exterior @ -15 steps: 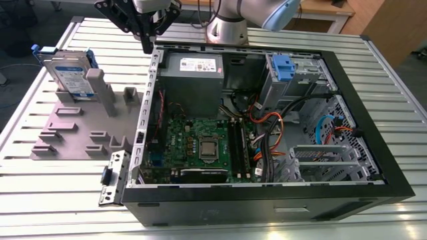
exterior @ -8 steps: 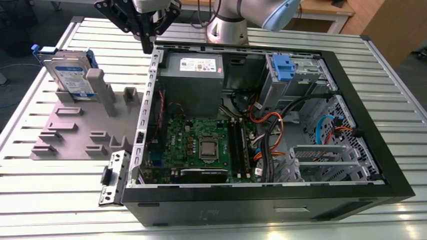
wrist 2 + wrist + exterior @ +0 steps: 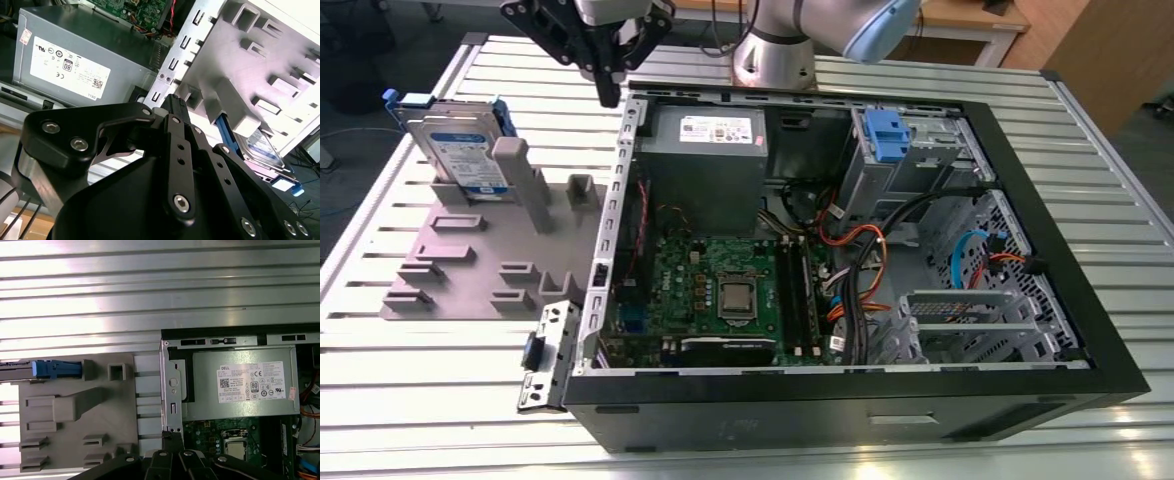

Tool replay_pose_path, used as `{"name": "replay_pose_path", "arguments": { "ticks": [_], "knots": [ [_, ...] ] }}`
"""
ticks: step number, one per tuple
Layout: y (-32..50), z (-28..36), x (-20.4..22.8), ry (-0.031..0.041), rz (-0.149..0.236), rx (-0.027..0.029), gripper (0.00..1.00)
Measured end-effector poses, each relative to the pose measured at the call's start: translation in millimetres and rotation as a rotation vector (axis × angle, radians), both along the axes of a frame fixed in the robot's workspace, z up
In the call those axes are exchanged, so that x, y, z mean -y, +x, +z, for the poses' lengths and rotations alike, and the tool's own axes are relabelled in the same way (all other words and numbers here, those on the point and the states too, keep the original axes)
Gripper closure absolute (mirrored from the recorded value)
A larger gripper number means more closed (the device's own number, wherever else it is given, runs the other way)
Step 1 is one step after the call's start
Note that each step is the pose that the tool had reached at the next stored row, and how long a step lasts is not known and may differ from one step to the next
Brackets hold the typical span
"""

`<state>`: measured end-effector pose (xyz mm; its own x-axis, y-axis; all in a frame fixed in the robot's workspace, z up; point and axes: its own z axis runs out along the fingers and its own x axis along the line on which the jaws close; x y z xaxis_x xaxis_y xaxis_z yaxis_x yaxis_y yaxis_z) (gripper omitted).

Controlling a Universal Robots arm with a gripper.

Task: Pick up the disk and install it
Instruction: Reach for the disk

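Disk point(image 3: 460, 150) stands on edge in the grey holder point(image 3: 480, 270) at the exterior view's left, untouched. Gripper point(image 3: 607, 92) hangs above the left wall of the open computer case point(image 3: 787, 420), claw closed together, empty. Power supply box point(image 3: 707, 160) sits inside the case.

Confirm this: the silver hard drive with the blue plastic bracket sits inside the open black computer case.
Not inside. The exterior view shows the silver hard drive standing in the grey plastic holder beside the black computer case.
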<state>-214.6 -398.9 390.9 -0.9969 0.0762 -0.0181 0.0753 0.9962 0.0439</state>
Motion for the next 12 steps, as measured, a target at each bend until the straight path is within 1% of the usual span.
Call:
{"name": "replay_pose_path", "arguments": {
  "ticks": [4, 12],
  "knots": [
    [-3.4, 0.0, 0.0, 0.0001, 0.0, 0.0001, 0.89],
    [-5.1, 0.0, 0.0, 0.0, 0.0, 0.0, 0.89]
  ]
}}
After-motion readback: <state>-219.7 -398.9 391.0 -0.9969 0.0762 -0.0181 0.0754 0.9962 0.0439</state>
